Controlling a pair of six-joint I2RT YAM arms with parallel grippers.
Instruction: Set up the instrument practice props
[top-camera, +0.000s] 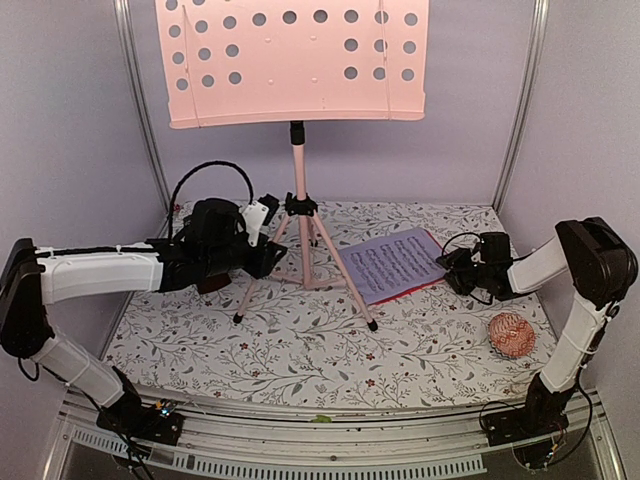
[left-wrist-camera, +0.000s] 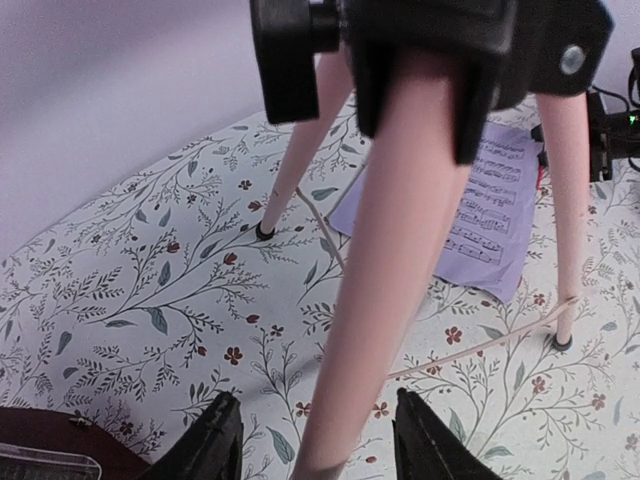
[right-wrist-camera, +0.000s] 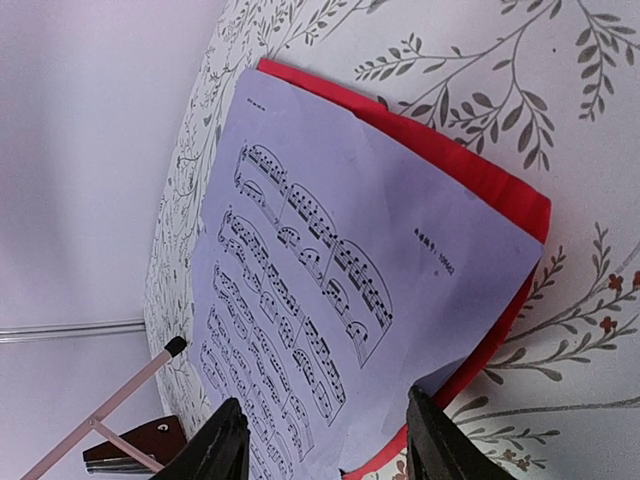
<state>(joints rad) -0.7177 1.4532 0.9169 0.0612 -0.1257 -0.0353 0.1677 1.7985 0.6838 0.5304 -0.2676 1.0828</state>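
Pointing left with the right gripper (right-wrist-camera: 325, 445), jaws parted astride the right corner of the lilac sheet (right-wrist-camera: 300, 290), stacked on the red sheet (right-wrist-camera: 480, 170), flat on the table (top-camera: 300, 340) just right of the music stand (top-camera: 298, 180). Far lower than the left gripper (left-wrist-camera: 315, 440), likewise parted, astride 1 tripod leg. Probably next: closing on that corner.

Pink desk (top-camera: 290, 70) is being cropped at the top edge; metronome (top-camera: 212, 285) is being largely hidden by the left arm (top-camera: 100, 272), red sheet (right-wrist-camera: 480, 180) by lilac sheet (right-wrist-camera: 330, 270).
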